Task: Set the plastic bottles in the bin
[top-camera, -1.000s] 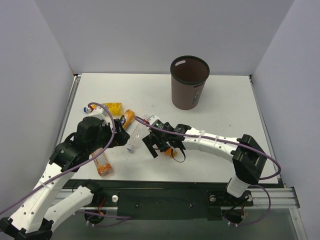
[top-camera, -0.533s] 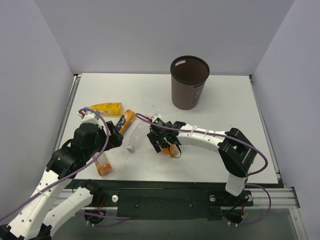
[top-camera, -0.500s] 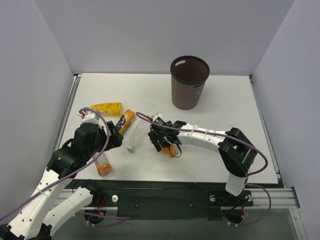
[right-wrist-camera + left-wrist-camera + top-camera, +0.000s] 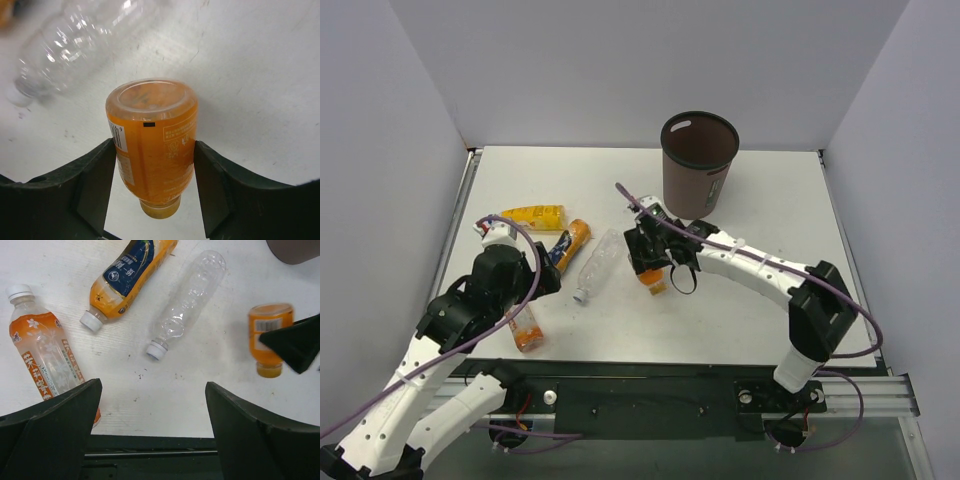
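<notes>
My right gripper point(image 4: 654, 266) point(image 4: 155, 186) is shut on a small orange-filled bottle point(image 4: 655, 279) point(image 4: 152, 142); both fingers press its sides and its cap points toward me. The bottle also shows in the left wrist view point(image 4: 269, 337). The dark brown bin point(image 4: 698, 165) stands behind it at the back. On the table lie a clear bottle point(image 4: 596, 264) point(image 4: 187, 302), an orange bottle with a blue label point(image 4: 568, 243) point(image 4: 131, 277), a yellow bottle point(image 4: 532, 215) and a white-capped orange bottle point(image 4: 525, 325) point(image 4: 45, 360). My left gripper point(image 4: 535, 280) point(image 4: 152, 405) hangs open, holding nothing, over the front edge.
Grey walls close in the white table point(image 4: 770, 210) on the left, back and right. A black rail point(image 4: 650, 385) runs along the near edge. The bin's lower wall point(image 4: 295, 247) shows at the top right of the left wrist view.
My right gripper has closed on the small orange bottle and carried it back, toward the bin. The left arm drew back slightly toward the front, still open.
</notes>
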Controlling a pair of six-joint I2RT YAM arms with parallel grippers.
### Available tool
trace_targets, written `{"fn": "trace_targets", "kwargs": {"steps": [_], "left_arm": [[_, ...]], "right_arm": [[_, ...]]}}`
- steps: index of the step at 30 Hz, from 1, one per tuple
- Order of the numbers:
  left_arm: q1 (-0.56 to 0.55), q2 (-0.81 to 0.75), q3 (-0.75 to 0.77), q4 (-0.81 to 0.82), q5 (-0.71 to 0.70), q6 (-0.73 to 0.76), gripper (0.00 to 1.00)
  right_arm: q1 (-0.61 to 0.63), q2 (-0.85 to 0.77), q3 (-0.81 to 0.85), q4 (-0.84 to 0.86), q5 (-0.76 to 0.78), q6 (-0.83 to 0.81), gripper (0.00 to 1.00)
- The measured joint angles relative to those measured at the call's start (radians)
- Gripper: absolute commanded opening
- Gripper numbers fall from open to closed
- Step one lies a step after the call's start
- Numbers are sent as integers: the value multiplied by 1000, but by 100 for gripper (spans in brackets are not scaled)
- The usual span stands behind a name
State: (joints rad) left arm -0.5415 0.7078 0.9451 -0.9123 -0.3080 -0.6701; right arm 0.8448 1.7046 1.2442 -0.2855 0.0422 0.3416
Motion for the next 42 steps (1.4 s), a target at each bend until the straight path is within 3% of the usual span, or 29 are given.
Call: {"fn": "trace_targets", "kwargs": {"steps": [9, 16, 27, 29, 30, 32, 34, 42], "left_arm": [[2, -39, -4, -8, -6, -11, 96], [6, -45, -5, -32, 8, -14, 96], [9, -24, -5, -39, 55, -34, 96], [10, -18, -5, -44, 60, -37, 96], [10, -16, -5, -45, 62, -40, 96], [11, -23, -5, -47, 62, -52, 96], [13, -40, -5, -47, 61, -64, 96], [13, -103, -2, -70, 47, -124, 93]], "right_arm": [[-68, -178, 327, -26, 70, -8, 43], [-170, -192, 547, -7, 145, -44, 42], [-395, -46, 578, 225, 333, 2, 42], [-416, 29, 611, 254, 358, 11, 50], [-425, 74, 648, 259, 369, 20, 66], [-435, 163, 731, 263, 382, 33, 86], [-444, 241, 800, 263, 393, 50, 98], [-446, 275, 822, 215, 380, 101, 100]]}}
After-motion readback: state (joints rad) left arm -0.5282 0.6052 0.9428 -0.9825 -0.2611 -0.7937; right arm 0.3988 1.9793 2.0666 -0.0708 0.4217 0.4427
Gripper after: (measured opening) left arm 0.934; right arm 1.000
